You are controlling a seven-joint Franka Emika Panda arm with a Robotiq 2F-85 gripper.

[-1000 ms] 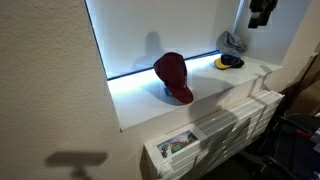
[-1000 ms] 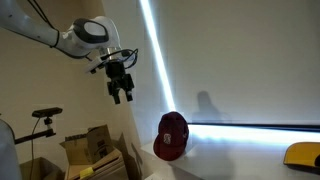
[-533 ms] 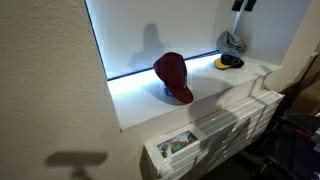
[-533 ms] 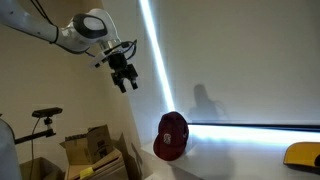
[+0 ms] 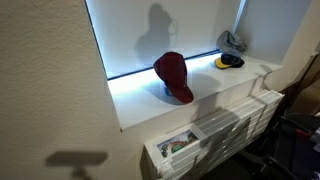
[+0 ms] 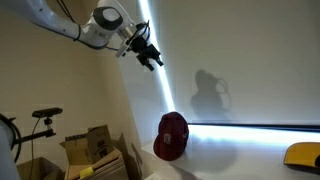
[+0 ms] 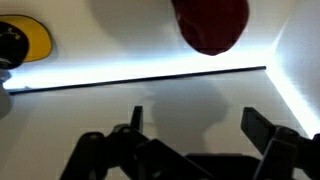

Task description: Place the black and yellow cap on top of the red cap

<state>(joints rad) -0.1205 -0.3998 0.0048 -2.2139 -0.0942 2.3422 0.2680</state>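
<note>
The red cap (image 5: pixel 174 76) stands on the white window ledge (image 5: pixel 200 98); it also shows in an exterior view (image 6: pixel 171 135) and at the top of the wrist view (image 7: pixel 210 22). The black and yellow cap (image 5: pixel 229 62) lies further along the ledge; only its yellow brim shows in an exterior view (image 6: pixel 305 154), and it sits at the top left of the wrist view (image 7: pixel 22 40). My gripper (image 6: pixel 149 55) is open and empty, high in the air well above the ledge. In the wrist view its fingers (image 7: pixel 200 125) are spread wide.
A grey cap (image 5: pixel 233 42) sits behind the black and yellow cap. A radiator (image 5: pixel 215 135) is below the ledge. Cardboard boxes (image 6: pixel 95 148) and a stand (image 6: pixel 42 120) are on the floor side.
The arm has risen and swung toward the window. The gripper left the top of one exterior view and moved up and right in the other. The caps have not moved.
</note>
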